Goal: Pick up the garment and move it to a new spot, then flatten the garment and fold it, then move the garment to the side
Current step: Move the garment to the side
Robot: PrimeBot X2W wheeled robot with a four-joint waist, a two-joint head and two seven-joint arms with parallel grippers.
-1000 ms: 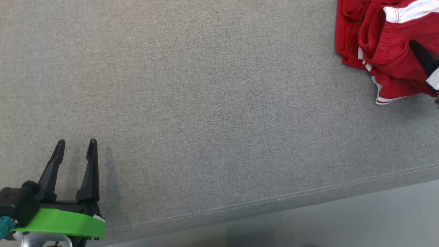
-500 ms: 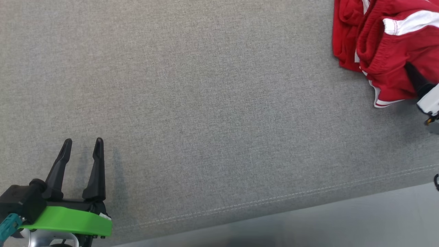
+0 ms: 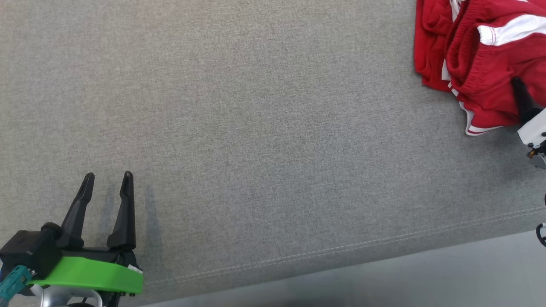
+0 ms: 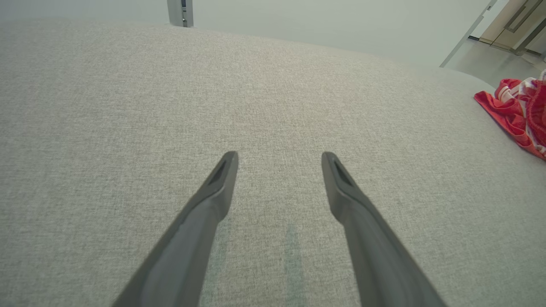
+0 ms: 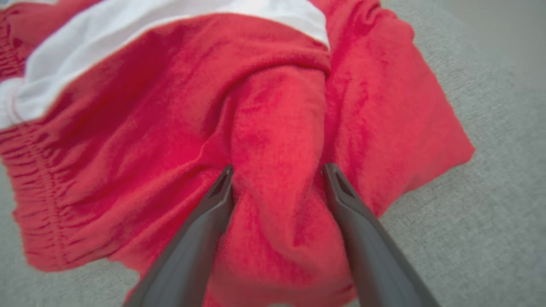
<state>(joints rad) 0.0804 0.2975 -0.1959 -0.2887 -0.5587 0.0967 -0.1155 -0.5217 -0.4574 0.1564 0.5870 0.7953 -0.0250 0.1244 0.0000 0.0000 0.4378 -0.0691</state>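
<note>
Within right tool [image 5: 276,168], garment [image 5: 273,115] ridge.

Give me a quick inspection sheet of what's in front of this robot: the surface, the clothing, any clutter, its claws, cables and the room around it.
Surface: grey woven fabric surface, flat, with a stitched edge nearest the robot.
Job's things: red garment with white stripes, crumpled at the far right of the surface.
Clutter: nothing seen.
Claws: left claw open over bare fabric, well apart from the garment; right claw open, its fingers either side of a raised fold of the garment, not closed on it.
Cables: small dark loop at the head view's right edge, perhaps a cable; cannot tell.
Surroundings: pale floor past the stitched edge; metal post beyond the far side.
</note>
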